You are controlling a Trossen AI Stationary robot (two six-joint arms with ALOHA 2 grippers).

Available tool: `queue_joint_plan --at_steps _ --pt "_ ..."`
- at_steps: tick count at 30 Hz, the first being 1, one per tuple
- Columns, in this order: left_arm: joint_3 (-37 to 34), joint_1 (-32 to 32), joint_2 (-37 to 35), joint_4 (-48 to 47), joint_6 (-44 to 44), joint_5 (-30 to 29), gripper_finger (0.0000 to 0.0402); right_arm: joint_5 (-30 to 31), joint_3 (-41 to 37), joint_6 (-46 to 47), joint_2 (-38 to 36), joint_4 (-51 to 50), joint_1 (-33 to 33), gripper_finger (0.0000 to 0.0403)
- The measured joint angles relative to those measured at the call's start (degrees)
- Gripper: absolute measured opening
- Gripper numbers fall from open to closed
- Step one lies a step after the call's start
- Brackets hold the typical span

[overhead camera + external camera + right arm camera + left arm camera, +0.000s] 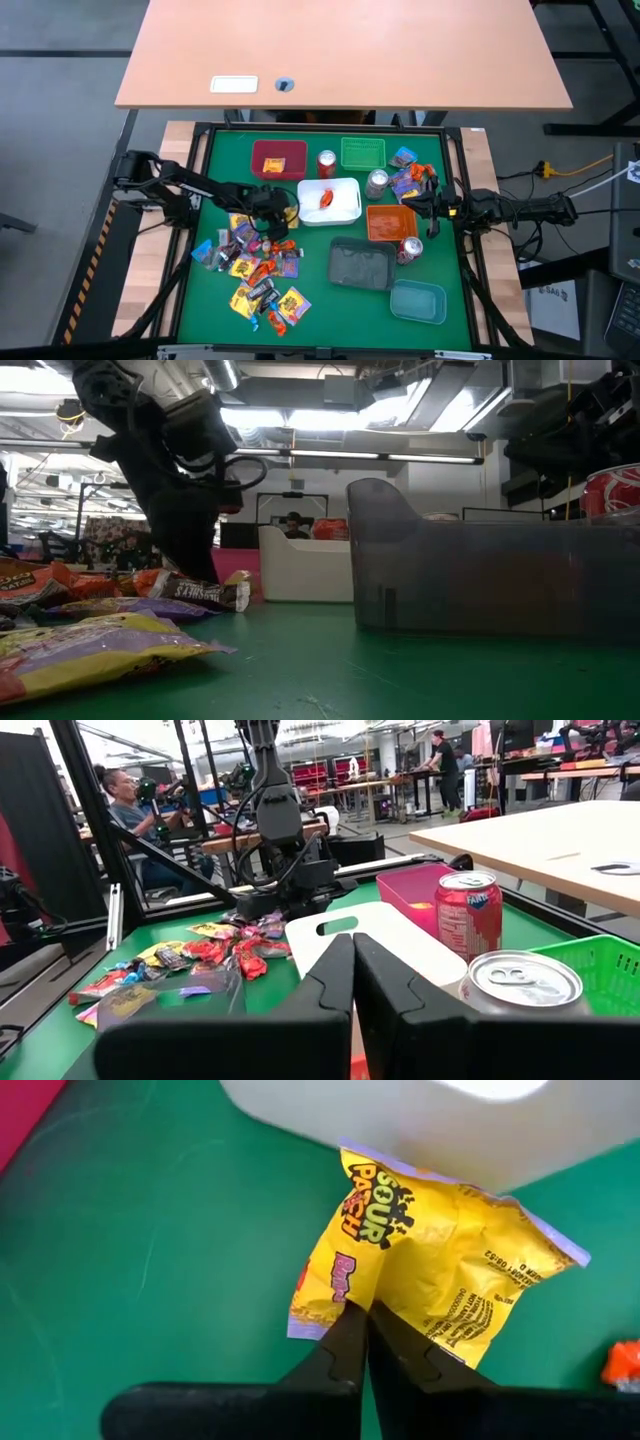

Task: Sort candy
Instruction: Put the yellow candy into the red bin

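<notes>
Yellow packet: I see a yellow sweet packet (440,1270) lying flat on the green mat (140,1230), its far edge just beside the white tray (430,1120).
Left gripper: my left gripper (366,1342) is clamped shut, its tips pinching the packet's near edge; I judge that it has the wrapper, though only by a thin fold.
Direction: from my fingertips the packet lies straight ahead, towards the white tray, so the lift can go straight up.
Long axis: its long side runs across in front of the fingertips, slanting along the tray's edge; the Sour Patch print is on its left part.
Nearer arm: my left arm is on it; in the high view the gripper (268,203) sits just beside the white tray (345,212), at the top of the candy pile (262,272).
Right gripper: my right gripper (352,960) is closed on nothing and waits at the right side near the soda cans (470,910), well apart from the packet.
Risk: I think the thin pinch may slip as the packet lifts.
</notes>
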Motion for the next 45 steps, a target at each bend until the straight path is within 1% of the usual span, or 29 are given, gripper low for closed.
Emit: queue_joint_plan --at_steps 5,9,15,19,22,25,28,31,36,39,41,45 --pt "-0.3 0.3 -6.0 -4.5 0.1 0.3 0.0000 0.6 0.0 0.0 0.0 3.6 0.0 0.0005" --pt "-0.2 1.5 -12.3 -10.3 -0.2 0.1 0.0000 3.9 0.0 0.0 0.0 8.6 0.0 0.0005" --pt "-0.2 5.1 -22.7 -11.2 0.2 -1.2 0.0000 13.2 0.0 -1.4 0.0 15.3 0.0 0.0005" --pt "-0.1 8.7 -28.1 -10.3 0.8 -5.3 0.0000 20.3 0.0 -4.9 0.0 19.2 0.0 0.0005" --pt "-0.1 11.8 -30.5 -8.0 4.0 -8.9 0.0000 25.8 0.0 -5.7 0.0 21.1 0.0 0.0005" --pt "-0.1 15.3 -30.9 -4.6 7.4 -11.8 0.0000 28.6 0.0 -5.8 0.0 21.3 0.0 0.0008" --pt "0.0 19.0 -30.6 -1.3 10.5 -12.3 0.0000 29.0 0.0 -5.8 0.0 21.6 0.0 0.0030" --pt "0.0 22.2 -29.3 -0.1 11.9 -12.4 0.0000 29.7 0.0 -5.7 0.0 22.1 0.0 0.0075" --pt "0.0 25.6 -26.7 0.5 12.2 -12.4 0.0000 33.6 0.0 -5.7 0.0 22.5 0.0 0.0158" --pt "0.0 26.4 -24.9 0.7 12.2 -12.4 0.0000 34.5 0.0 -5.7 0.0 23.5 0.0 0.0191" --pt "0.0 26.7 -23.8 0.7 12.2 -12.3 0.0000 34.5 0.4 -5.7 0.0 23.6 0.0 0.0202" --pt "0.0 26.7 -21.6 0.8 12.2 -12.3 0.0000 34.5 3.0 -6.2 1.6 23.4 0.0 0.0206"
